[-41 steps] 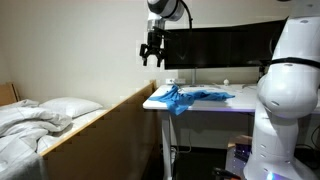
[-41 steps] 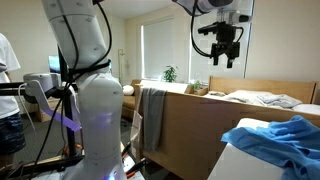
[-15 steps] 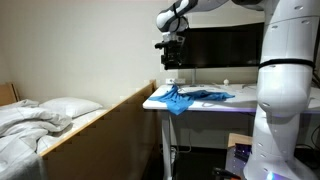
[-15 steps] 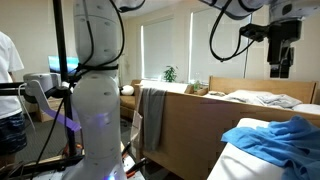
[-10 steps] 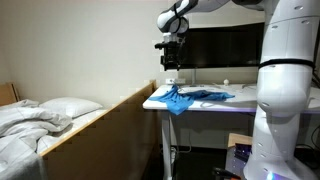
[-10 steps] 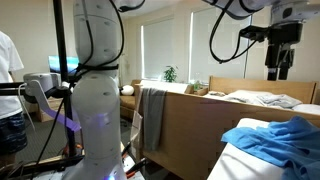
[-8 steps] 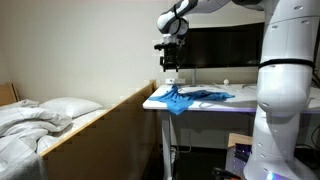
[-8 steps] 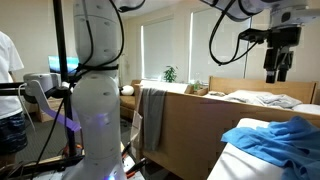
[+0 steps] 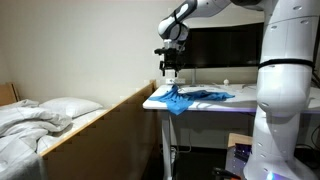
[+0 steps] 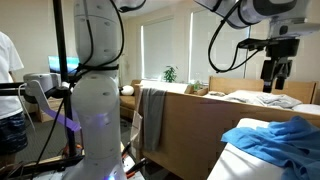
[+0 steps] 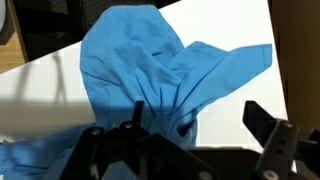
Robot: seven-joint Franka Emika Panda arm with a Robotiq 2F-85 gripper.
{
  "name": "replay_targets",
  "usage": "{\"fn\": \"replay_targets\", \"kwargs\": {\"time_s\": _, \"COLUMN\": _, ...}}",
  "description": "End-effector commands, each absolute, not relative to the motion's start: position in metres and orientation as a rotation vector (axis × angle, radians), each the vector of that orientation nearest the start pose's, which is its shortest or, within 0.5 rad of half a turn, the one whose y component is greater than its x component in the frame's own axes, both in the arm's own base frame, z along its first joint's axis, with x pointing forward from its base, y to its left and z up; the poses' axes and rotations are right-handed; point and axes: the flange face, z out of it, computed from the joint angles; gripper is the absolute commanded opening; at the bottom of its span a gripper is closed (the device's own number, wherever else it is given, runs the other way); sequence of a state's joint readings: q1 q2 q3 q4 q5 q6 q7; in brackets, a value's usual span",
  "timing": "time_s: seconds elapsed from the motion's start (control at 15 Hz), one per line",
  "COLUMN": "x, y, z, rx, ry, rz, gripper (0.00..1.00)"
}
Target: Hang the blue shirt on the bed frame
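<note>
The blue shirt [image 9: 192, 97] lies crumpled on the white table [image 9: 245, 104]; it also shows in an exterior view [image 10: 277, 138] and fills the wrist view [image 11: 150, 75]. My gripper [image 9: 171, 72] hangs open and empty above the shirt's near end, also seen in an exterior view [image 10: 271, 78] and in the wrist view [image 11: 195, 118], its two dark fingers spread wide over the cloth. The wooden bed frame [image 9: 110, 118] stands beside the table, and it shows in an exterior view [image 10: 190, 115].
A bed with white pillows and bedding [image 9: 40, 117] lies inside the frame. A grey garment [image 10: 152, 115] hangs over the frame. A dark monitor [image 9: 225, 45] stands behind the table. A person [image 10: 8, 80] stands nearby.
My gripper has moved from beside the table to above the blue shirt and has come lower toward it. The shirt has not moved.
</note>
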State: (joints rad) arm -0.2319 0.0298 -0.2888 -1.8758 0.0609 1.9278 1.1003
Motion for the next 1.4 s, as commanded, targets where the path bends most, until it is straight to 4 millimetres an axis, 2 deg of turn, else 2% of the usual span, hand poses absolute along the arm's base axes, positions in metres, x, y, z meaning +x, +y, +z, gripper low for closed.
{"fn": "replay_targets", "kwargs": {"time_s": 0.0, "x": 0.493, "y": -0.283, "z": 0.478, "rx": -2.084, "ry": 2.241, "rz": 0.005, "gripper": 1.0}}
{"fn": "replay_targets", "kwargs": {"time_s": 0.4, "x": 0.479, "y": -0.292, "z": 0.453, "rx": -2.1, "ry": 2.287, "rz": 0.032, "gripper": 1.0}}
{"fn": "replay_targets", "kwargs": {"time_s": 0.87, "x": 0.496, "y": -0.312, "z": 0.455, "rx": -2.039, "ry": 2.285, "rz": -0.175, "gripper": 1.0}}
{"fn": "replay_targets", "kwargs": {"time_s": 1.33, "x": 0.493, "y": -0.333, "z": 0.453, "rx": -2.011, "ry": 2.331, "rz": -0.224, "gripper": 1.0}}
